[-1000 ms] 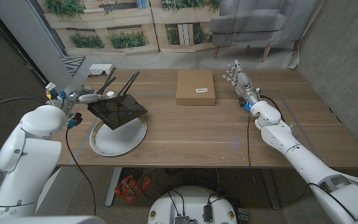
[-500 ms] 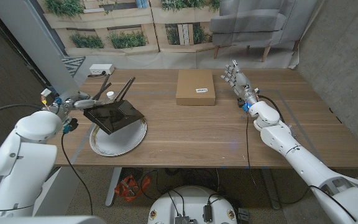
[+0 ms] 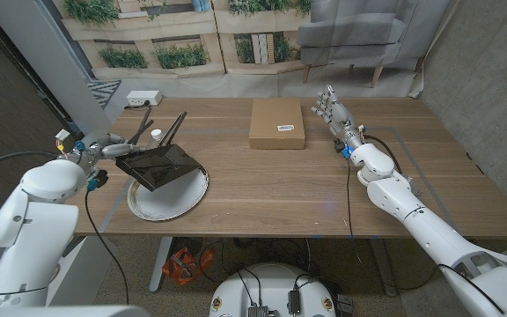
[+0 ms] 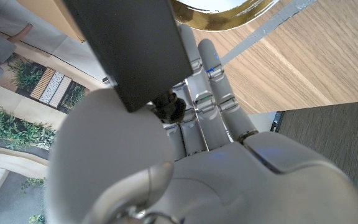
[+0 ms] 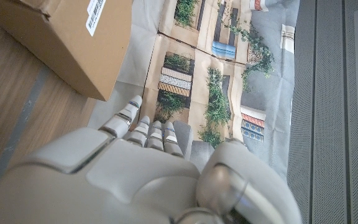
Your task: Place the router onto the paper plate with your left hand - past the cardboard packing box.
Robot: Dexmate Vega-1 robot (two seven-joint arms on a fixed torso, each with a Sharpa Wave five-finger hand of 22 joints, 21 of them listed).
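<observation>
You're facing a wooden table (image 3: 324,189) that spans most of the head view, w/ a printed backdrop of plants and windows behind it and a grey armchair (image 3: 359,31) past the far edge.

Cardboard packing box (image 3: 277,122): lies flat near the table's far edge, about mid-width, white label on top. It's well apart from the plate and the router, to their right, so nothing stands between router and plate.

Paper plate (image 3: 167,194): round, white w/ a gold rim, near the front-left of the table.

Router (image 3: 160,165): black, flat, tilted, held above the plate's far-left part; its body overlaps the plate in the head view. Whether it touches the plate, can't tell. Four antennas stick up and away toward the far edge.

Your left hand (image 3: 113,147) grips the router at its left end, fingers (image 4: 213,87) running along the dark body in the left wrist view, plate rim showing beyond.

Your right hand (image 3: 331,110) is open, holding nothing, fingers spread, just right of the box near the far edge.

Small items at far left: a white flat device (image 3: 143,98) at the table corner, and a small white round thing (image 3: 156,135) beside the antennas.
</observation>
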